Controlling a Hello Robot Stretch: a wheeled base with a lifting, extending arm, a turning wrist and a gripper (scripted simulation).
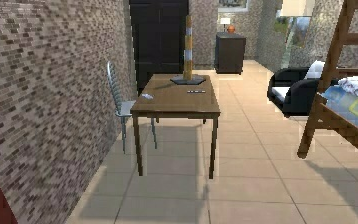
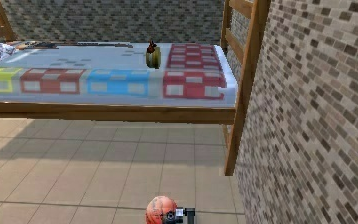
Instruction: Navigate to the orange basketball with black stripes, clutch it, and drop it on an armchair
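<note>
While the jaws hold an orange ball, bunk bed beyond, black armchair ahead

Forward view: light even and moderate, no glare. Brightest spot at 1 o'clock, a white panel on the far wall. Table throws a soft shadow on the floor at 6 o'clock. Door at 12 o'clock reads near black. Bed post at 3 o'clock leans in the picture only.

Arm side view: bed top evenly lit, darker band on the tiles beneath. Orange ball at 6 o'clock is paler on top.
</note>
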